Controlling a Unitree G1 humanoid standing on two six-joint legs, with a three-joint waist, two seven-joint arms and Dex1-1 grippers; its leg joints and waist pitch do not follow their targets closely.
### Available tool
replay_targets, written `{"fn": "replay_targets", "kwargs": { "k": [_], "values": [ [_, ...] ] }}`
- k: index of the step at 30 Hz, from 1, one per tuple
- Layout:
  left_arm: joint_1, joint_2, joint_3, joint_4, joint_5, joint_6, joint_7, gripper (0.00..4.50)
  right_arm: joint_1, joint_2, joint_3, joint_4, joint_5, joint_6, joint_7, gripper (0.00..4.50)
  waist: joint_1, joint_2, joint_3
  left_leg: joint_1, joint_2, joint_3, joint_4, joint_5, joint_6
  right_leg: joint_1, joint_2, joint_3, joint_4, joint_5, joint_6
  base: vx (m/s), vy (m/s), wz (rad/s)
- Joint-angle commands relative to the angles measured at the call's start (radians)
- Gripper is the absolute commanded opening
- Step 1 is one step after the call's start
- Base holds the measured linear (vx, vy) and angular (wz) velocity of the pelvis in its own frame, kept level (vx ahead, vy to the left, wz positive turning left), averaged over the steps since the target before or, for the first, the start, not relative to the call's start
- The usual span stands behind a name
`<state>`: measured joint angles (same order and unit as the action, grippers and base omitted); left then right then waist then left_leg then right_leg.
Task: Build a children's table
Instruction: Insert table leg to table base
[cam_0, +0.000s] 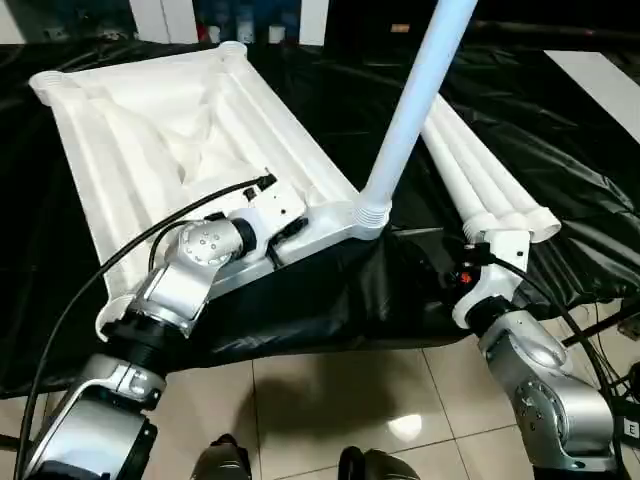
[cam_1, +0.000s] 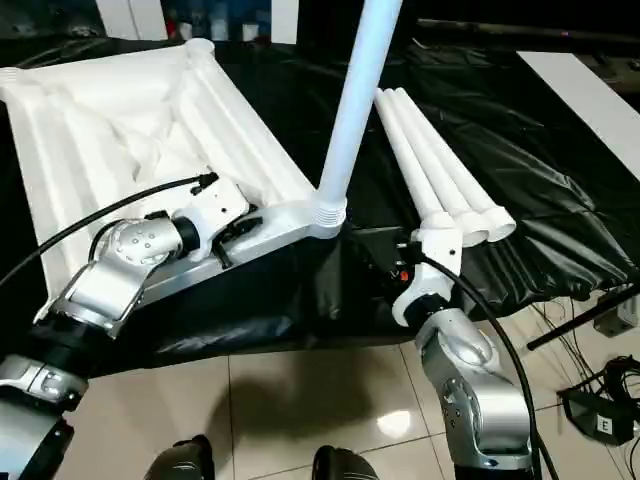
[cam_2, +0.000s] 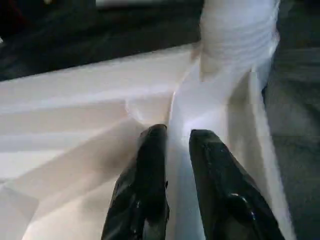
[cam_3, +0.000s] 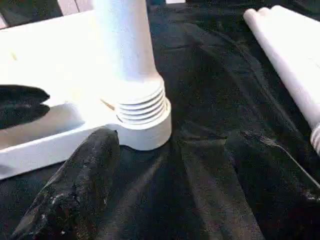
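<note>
The children's table top (cam_0: 150, 130) lies upside down on black cloth, its ribbed underside facing up. One white leg (cam_0: 410, 110) stands upright in the near right corner socket (cam_0: 370, 215). Three more legs (cam_0: 480, 170) lie side by side on the cloth to the right. My left gripper (cam_2: 177, 145) sits at the top's near rim beside that socket, its fingers (cam_2: 150, 165) a little apart astride a white rib. My right gripper (cam_3: 175, 137) hovers low over the cloth just right of the socket. It is open wide with nothing between its fingers (cam_3: 85, 180).
Black cloth (cam_0: 560, 130) covers the work area and ends at a tiled floor (cam_0: 330, 400) near my feet. Cables and a stand (cam_1: 590, 320) lie at the right. A black cable (cam_0: 120, 260) loops from my left forearm.
</note>
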<state>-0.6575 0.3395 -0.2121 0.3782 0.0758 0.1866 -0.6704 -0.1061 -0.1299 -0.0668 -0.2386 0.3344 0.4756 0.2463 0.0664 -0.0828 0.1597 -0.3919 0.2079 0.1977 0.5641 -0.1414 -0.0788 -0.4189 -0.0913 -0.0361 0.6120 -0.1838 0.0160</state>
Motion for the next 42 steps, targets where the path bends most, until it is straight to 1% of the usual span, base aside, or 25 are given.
{"fn": "replay_targets", "kwargs": {
  "k": [1, 5, 7, 9, 13, 16, 17, 21, 22, 23, 26, 27, 28, 30, 32, 33, 34, 35, 36, 37, 38, 39, 40, 41, 42],
  "values": [
    [0.039, -0.007, -0.006, -0.108, -0.095, 0.025, -0.123, 1.00, 0.023, -0.010, -0.013, -0.032, 0.018, 0.021, 0.003, 3.74, 0.008, 0.018, -0.103, 0.025, 0.015, -0.006, -0.056, -0.169, 0.009, 0.048, -0.035, 0.034, -0.051, -0.055, -0.224, 0.000, 0.000, 0.00],
    [0.088, 0.027, -0.075, -0.160, -0.105, 0.039, -0.220, 1.00, 0.032, -0.022, -0.002, -0.037, 0.018, 0.027, 0.022, 3.74, 0.012, 0.020, -0.103, 0.026, 0.013, -0.003, -0.055, -0.174, 0.019, 0.045, -0.031, 0.035, -0.053, -0.071, -0.207, 0.000, 0.000, 0.00],
    [0.072, 0.053, -0.143, -0.054, 0.031, -0.018, -0.176, 1.00, 0.048, -0.069, 0.051, -0.057, -0.002, 0.033, 0.081, 3.74, 0.013, 0.022, -0.104, 0.026, 0.013, -0.004, -0.055, -0.184, 0.013, 0.046, -0.032, 0.036, -0.058, -0.098, -0.182, 0.000, 0.000, 0.00],
    [0.065, 0.057, -0.152, -0.027, 0.060, -0.035, -0.164, 1.00, 0.053, -0.085, 0.068, -0.063, -0.006, 0.035, 0.099, 3.74, 0.015, 0.025, -0.105, 0.024, 0.012, -0.008, -0.057, -0.191, 0.004, 0.050, -0.033, 0.036, -0.062, -0.130, -0.148, 0.000, 0.000, 0.00],
    [0.007, 0.051, -0.139, 0.069, 0.128, -0.052, -0.039, 1.00, 0.063, -0.105, 0.076, -0.079, -0.001, 0.035, 0.121, 3.74, 0.019, 0.029, -0.107, 0.029, 0.015, -0.010, -0.058, -0.257, -0.017, 0.042, -0.037, 0.035, -0.070, -0.204, -0.152, 0.000, 0.000, 0.00],
    [-0.015, 0.052, -0.137, 0.092, 0.144, -0.042, 0.011, 1.00, 0.061, -0.109, 0.075, -0.079, -0.005, 0.035, 0.122, 3.74, 0.019, 0.027, -0.106, 0.023, 0.014, -0.015, -0.062, -0.276, -0.028, 0.044, -0.039, 0.032, -0.074, -0.260, -0.140, 0.000, 0.000, 0.00],
    [-0.035, 0.053, -0.131, 0.109, 0.146, -0.039, 0.045, 1.00, 0.063, -0.114, 0.071, -0.082, -0.004, 0.034, 0.122, 3.74, 0.020, 0.032, -0.106, 0.026, 0.014, -0.016, -0.061, -0.290, -0.032, 0.041, -0.039, 0.032, -0.076, -0.285, -0.140, 0.000, 0.000, 0.00],
    [-0.053, 0.052, -0.119, 0.140, 0.176, -0.106, 0.100, 1.00, 0.071, -0.121, 0.066, -0.084, 0.000, 0.027, 0.118, 3.74, 0.023, 0.031, -0.111, 0.024, 0.013, -0.016, -0.058, -0.279, -0.026, 0.041, -0.037, 0.032, -0.075, -0.246, -0.150, 0.000, 0.000, 0.00],
    [-0.050, 0.042, -0.102, 0.138, 0.160, -0.114, 0.096, 1.00, 0.076, -0.119, 0.062, -0.087, 0.001, 0.023, 0.115, 3.74, 0.023, 0.030, -0.112, 0.024, 0.013, -0.014, -0.056, -0.270, -0.023, 0.041, -0.037, 0.033, -0.074, -0.232, -0.157, 0.000, 0.000, 0.00],
    [-0.028, 0.022, -0.067, 0.093, 0.116, -0.117, 0.089, 1.00, 0.086, -0.111, 0.054, -0.096, -0.001, 0.027, 0.098, 3.74, 0.026, 0.045, -0.114, 0.026, 0.013, -0.016, -0.056, -0.264, -0.025, 0.041, -0.039, 0.032, -0.068, -0.212, -0.170, 0.000, 0.000, 0.00],
    [0.078, -0.059, 0.069, -0.090, -0.039, -0.008, 0.150, 1.00, 0.121, -0.080, 0.027, -0.122, -0.033, 0.050, 0.003, 3.74, 0.022, 0.030, -0.121, 0.016, 0.014, -0.011, -0.050, -0.221, -0.003, 0.048, -0.034, 0.030, -0.058, -0.115, -0.220, 0.000, 0.000, 0.00],
    [0.099, -0.068, 0.086, -0.114, -0.046, -0.024, 0.179, 1.00, 0.129, -0.071, 0.023, -0.127, -0.045, 0.035, -0.015, 3.74, 0.024, 0.039, -0.126, 0.018, 0.012, -0.011, -0.048, -0.214, 0.010, 0.048, -0.033, 0.030, -0.058, -0.118, -0.219, 0.000, 0.000, 0.00],
    [0.120, -0.077, 0.102, -0.137, -0.054, -0.038, 0.207, 1.00, 0.137, -0.063, 0.020, -0.132, -0.057, 0.020, -0.033, 3.74, 0.022, 0.041, -0.128, 0.018, 0.015, -0.011, -0.046, -0.209, 0.013, 0.048, -0.033, 0.030, -0.057, -0.108, -0.217, 0.000, 0.000, 0.00],
    [0.147, -0.087, 0.120, -0.164, -0.062, -0.067, 0.247, 1.00, 0.149, -0.052, 0.018, -0.138, -0.076, -0.003, -0.058, 3.74, 0.019, 0.037, -0.126, 0.015, 0.012, -0.009, -0.047, -0.219, 0.021, 0.047, -0.030, 0.030, -0.064, -0.129, -0.195, 0.000, 0.000, 0.00],
    [0.244, -0.136, 0.179, -0.251, -0.086, -0.031, 0.335, 1.00, 0.159, -0.042, 0.032, -0.127, -0.143, -0.049, -0.114, 3.74, 0.015, 0.024, -0.132, 0.016, 0.014, -0.009, -0.048, -0.235, 0.015, 0.049, -0.032, 0.029, -0.068, -0.193, -0.167, 0.000, 0.000, 0.00],
    [0.277, -0.154, 0.195, -0.277, -0.088, -0.023, 0.363, 1.00, 0.159, -0.037, 0.036, -0.114, -0.164, -0.064, -0.133, 3.74, 0.016, 0.021, -0.126, -0.024, -0.001, -0.038, -0.067, -0.249, 0.052, 0.073, -0.042, -0.008, -0.067, -0.242, -0.137, 0.000, 0.000, 0.00],
    [0.331, -0.189, 0.202, -0.331, -0.067, -0.002, 0.403, 1.00, 0.150, -0.027, 0.037, -0.090, -0.168, -0.071, -0.148, 3.74, 0.007, 0.038, -0.125, -0.018, 0.006, -0.044, -0.080, -0.285, 0.066, 0.069, -0.036, -0.023, -0.073, -0.286, -0.128, -0.007, -0.022, 0.23],
    [0.343, -0.197, 0.200, -0.345, -0.059, 0.001, 0.412, 1.00, 0.146, -0.026, 0.039, -0.084, -0.169, -0.075, -0.149, 3.74, -0.011, 0.045, -0.124, -0.029, 0.003, -0.077, -0.079, -0.326, 0.086, 0.078, -0.038, -0.051, -0.078, -0.300, -0.123, -0.007, -0.022, 0.23],
    [0.349, -0.202, 0.198, -0.354, -0.055, 0.006, 0.415, 1.00, 0.143, -0.025, 0.041, -0.081, -0.170, -0.076, -0.149, 3.74, -0.009, 0.061, -0.127, -0.011, 0.013, -0.090, -0.078, -0.364, 0.076, 0.073, -0.033, -0.061, -0.079, -0.297, -0.142, 0.005, -0.039, 0.52],
    [0.362, -0.212, 0.195, -0.373, -0.046, 0.017, 0.422, 1.00, 0.138, -0.023, 0.044, -0.075, -0.171, -0.078, -0.149, 3.74, -0.027, 0.070, -0.127, -0.010, 0.036, -0.137, -0.089, -0.436, 0.067, 0.078, -0.013, -0.075, -0.061, -0.232, -0.182, -0.014, -0.069, 0.60],
    [0.371, -0.233, 0.195, -0.389, -0.043, 0.040, 0.438, 1.00, 0.125, -0.022, 0.054, -0.063, -0.176, -0.085, -0.144, 3.74, -0.030, 0.082, -0.122, -0.007, 0.050, -0.168, -0.104, -0.467, 0.066, 0.077, 0.000, -0.084, -0.042, -0.201, -0.205, -0.014, -0.069, 0.60],
    [0.375, -0.246, 0.188, -0.404, -0.045, 0.059, 0.451, 1.00, 0.112, -0.024, 0.067, -0.056, -0.181, -0.091, -0.135, 3.74, -0.044, 0.094, -0.112, 0.017, 0.082, -0.258, -0.140, -0.595, 0.092, 0.054, 0.030, -0.083, 0.041, -0.206, -0.257, -0.027, -0.113, 0.57],
    [0.372, -0.256, 0.184, -0.408, -0.051, 0.077, 0.459, 1.00, 0.101, -0.025, 0.074, -0.052, -0.183, -0.093, -0.129, 3.74, -0.042, 0.087, -0.109, 0.022, 0.076, -0.271, -0.144, -0.630, 0.103, 0.049, 0.032, -0.073, 0.054, -0.226, -0.266, -0.036, -0.163, 0.70],
    [0.369, -0.260, 0.181, -0.408, -0.055, 0.086, 0.463, 1.00, 0.094, -0.024, 0.080, -0.048, -0.184, -0.094, -0.126, 3.74, -0.029, 0.080, -0.101, 0.001, 0.048, -0.274, -0.163, -0.706, 0.079, 0.061, 0.030, -0.053, 0.066, -0.275, -0.278, -0.036, -0.163, 0.70],
    [0.368, -0.259, 0.171, -0.412, -0.058, 0.090, 0.470, 1.00, 0.092, -0.017, 0.076, -0.045, -0.177, -0.094, -0.126, 3.74, -0.033, 0.067, -0.099, 0.042, 0.115, -0.216, -0.145, -0.732, 0.047, 0.034, 0.013, -0.027, 0.059, -0.290, -0.255, -0.008, -0.250, 0.69]
  ]
}}
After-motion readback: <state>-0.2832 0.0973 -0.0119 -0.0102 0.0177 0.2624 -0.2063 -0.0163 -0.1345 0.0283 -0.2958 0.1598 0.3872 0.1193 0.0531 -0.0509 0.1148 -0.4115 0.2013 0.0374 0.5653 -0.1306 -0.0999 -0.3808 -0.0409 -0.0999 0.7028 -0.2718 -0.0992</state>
